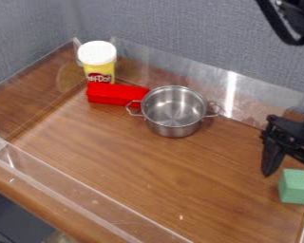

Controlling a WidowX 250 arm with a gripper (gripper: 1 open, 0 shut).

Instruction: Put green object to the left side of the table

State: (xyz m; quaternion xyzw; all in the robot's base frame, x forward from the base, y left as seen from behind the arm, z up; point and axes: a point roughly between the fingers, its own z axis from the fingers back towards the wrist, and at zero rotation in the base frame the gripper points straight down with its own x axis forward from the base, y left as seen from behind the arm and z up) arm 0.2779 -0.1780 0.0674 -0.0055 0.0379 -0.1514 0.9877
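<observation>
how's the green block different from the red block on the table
The green object is a small, cube-like block; the red block is longer and flat. The green object sits alone near the right end, by the open gripper; the red block lies at the back left, in front of the yellow container, beside the steel pot. Both rest on the table.
</observation>
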